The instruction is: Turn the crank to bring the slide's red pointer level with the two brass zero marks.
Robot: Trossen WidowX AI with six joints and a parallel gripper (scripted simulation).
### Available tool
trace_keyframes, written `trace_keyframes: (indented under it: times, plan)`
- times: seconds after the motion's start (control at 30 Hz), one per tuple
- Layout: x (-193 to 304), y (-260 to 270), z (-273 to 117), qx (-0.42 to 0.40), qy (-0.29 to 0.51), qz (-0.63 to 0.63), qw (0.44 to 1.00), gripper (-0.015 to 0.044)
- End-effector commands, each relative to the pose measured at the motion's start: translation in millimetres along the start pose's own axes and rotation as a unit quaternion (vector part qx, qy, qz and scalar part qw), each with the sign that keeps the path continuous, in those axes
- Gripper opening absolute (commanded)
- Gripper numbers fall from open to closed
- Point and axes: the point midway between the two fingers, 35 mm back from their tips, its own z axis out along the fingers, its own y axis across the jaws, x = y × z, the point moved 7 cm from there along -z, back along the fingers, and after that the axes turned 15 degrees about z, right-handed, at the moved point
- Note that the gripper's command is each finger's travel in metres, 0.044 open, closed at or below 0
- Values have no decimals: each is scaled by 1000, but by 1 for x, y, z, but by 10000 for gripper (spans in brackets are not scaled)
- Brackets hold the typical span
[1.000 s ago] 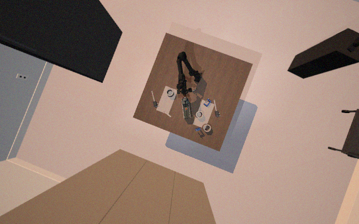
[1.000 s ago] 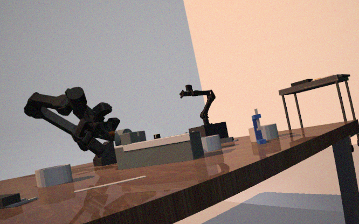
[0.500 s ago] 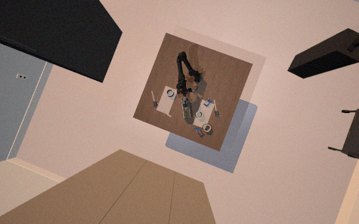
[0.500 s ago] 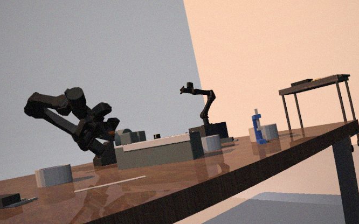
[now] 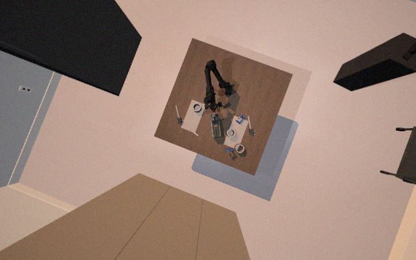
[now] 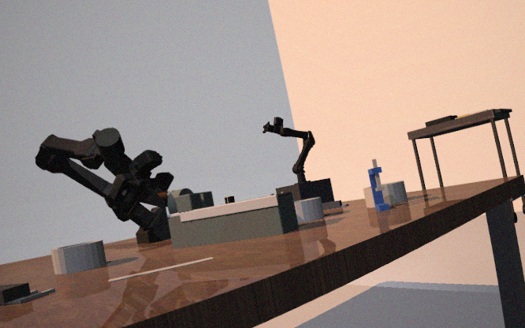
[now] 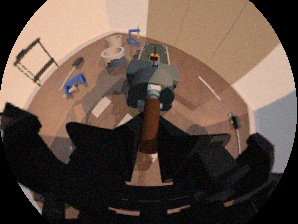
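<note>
Brown crank handle (image 7: 150, 125) between nearly closed gripper fingers, wrist view, presumably gripped for turning; machine just ahead. Top: slide machine (image 5: 216, 127) beyond fingertips. Exterior: machine (image 6: 232, 225) beside gripper (image 6: 159, 199).

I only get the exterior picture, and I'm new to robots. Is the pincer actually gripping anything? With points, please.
Observer: Yes. In the wrist view, the pincer (image 5: 213, 111) (image 6: 166, 195) (image 7: 149, 115) is closed on the brown crank handle (image 6: 161, 195) (image 7: 150, 125), one finger on each side.
Operator: Lovely! That long box hides its top from me. Is there a marker on it?
Observer: Yes, the wrist view shows a small orange-red mark (image 5: 215, 126) (image 7: 154, 56) on the machine's dark upper face. I can't tell whether it is level with the zero marks.
Operator: And is there anything blue near the far bowls?
Observer: Two blue things: the top view shows a blue clamp (image 5: 240, 119) (image 7: 75, 85) on a pale sheet.
</note>
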Motion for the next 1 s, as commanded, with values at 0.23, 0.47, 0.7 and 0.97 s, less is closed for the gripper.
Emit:
trace_keyframes:
  times: [0.23,0.47,0.7,0.97]
  plan:
    - [-2,-11,1,11,-2,5,1000,0]
    - [-1,-16,3,12,-2,5,1000,0]
    - [2,-24,7,12,-2,5,1000,0]
    - [5,-27,11,12,-2,5,1000,0]
